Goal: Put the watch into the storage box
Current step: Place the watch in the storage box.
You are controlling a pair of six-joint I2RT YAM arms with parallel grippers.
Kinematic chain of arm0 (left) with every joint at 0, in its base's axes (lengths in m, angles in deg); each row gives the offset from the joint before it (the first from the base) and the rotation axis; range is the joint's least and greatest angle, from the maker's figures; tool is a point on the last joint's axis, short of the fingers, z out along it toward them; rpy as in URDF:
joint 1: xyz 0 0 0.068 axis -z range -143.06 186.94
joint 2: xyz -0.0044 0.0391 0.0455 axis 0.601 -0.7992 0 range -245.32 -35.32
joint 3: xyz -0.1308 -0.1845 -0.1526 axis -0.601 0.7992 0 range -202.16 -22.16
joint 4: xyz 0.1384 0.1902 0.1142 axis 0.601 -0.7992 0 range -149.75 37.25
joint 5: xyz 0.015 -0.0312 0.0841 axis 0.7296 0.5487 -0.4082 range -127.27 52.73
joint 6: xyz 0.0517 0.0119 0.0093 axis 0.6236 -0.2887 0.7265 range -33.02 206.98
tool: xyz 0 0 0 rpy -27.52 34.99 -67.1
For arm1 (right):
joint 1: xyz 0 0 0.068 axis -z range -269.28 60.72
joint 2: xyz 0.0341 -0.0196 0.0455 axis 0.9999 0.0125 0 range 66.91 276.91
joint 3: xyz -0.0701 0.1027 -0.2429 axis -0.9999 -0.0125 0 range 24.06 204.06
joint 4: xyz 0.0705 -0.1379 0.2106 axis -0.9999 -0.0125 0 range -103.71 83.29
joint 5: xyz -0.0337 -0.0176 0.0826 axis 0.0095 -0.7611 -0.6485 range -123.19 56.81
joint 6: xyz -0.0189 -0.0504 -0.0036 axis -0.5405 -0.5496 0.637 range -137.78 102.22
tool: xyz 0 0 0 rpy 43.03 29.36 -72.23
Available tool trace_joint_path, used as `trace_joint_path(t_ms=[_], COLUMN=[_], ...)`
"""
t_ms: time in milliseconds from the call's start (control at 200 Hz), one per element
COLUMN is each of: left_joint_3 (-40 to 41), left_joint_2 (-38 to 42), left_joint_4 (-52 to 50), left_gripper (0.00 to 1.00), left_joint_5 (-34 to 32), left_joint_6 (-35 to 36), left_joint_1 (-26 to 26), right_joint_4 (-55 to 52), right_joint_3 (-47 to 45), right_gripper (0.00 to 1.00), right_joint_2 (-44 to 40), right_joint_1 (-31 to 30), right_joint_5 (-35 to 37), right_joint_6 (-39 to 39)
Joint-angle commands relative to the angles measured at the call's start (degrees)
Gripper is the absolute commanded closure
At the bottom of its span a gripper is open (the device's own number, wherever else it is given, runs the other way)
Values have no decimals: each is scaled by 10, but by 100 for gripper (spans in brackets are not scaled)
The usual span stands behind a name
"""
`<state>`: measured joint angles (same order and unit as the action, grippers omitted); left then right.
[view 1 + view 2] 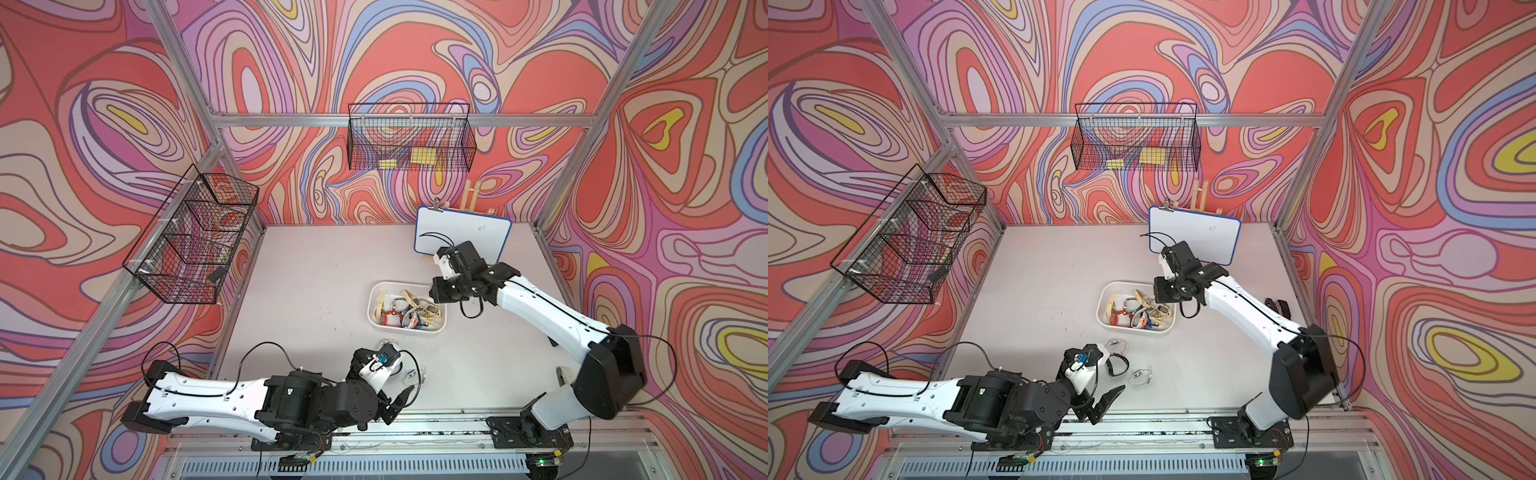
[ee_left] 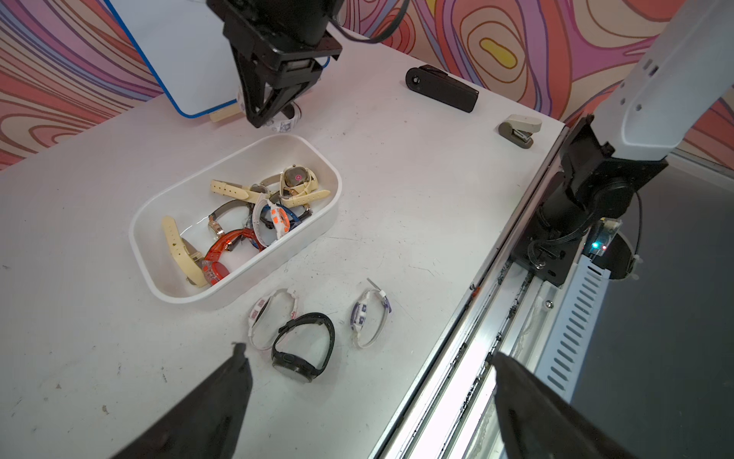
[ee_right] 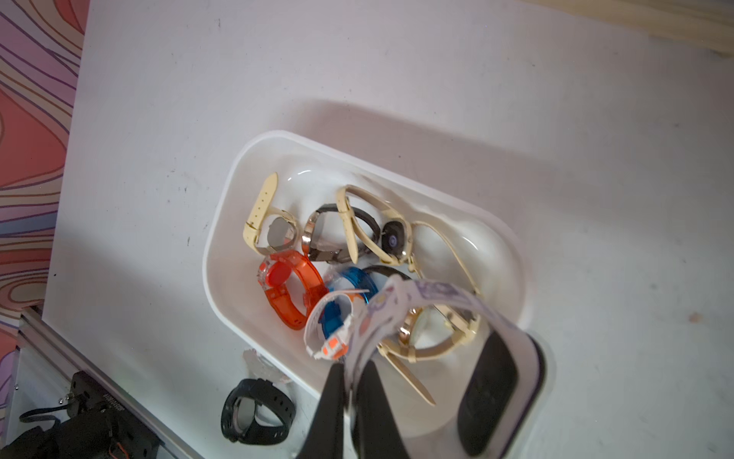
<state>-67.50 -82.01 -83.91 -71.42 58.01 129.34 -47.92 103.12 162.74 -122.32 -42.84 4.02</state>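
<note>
The storage box, a shallow white tray, sits mid-table and holds several watches with cream, orange and blue straps. My right gripper is shut on the white, purple-patterned strap of a watch. That watch hangs over the whiteboard end of the box, its dark face showing beside the fingers. My left gripper stands wide open and empty near the table's front edge. Just ahead of it, three watches lie on the table: a black watch, a white-pink watch and a white-purple watch.
A blue-edged whiteboard leans at the back behind the right arm. Black wire baskets hang on the back wall and the left wall. A black case and a small stapler lie near the right edge. A metal rail runs along the front.
</note>
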Motion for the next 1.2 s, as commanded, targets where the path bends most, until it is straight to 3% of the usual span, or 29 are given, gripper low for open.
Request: trace_joint_path(t_ms=[0,300,761,1032,1072,1197], left_joint_3=[6,12,8,5,8,26], left_joint_2=[9,41,32,27,30,50], left_joint_4=[-27,-46,-51,-51,-49,-45], left_gripper=[1,1,1,0,0,0], left_joint_5=[-17,-32,-37,-42,-44,-51], left_joint_6=[-16,-19,-21,-26,-28,-36], left_joint_1=[5,5,5,5,5,5], right_joint_4=[-32,-57,-36,-14,-10,4], right_joint_3=[55,114,108,86,82,51], right_gripper=[100,100,100,75,68,33], right_joint_2=[76,177,216,143,127,66], right_joint_1=[-17,-17,-16,-17,-16,-16], right_joint_5=[8,33,66,42,31,3], right_joint_6=[-25,-67,-88,-80,-79,-73])
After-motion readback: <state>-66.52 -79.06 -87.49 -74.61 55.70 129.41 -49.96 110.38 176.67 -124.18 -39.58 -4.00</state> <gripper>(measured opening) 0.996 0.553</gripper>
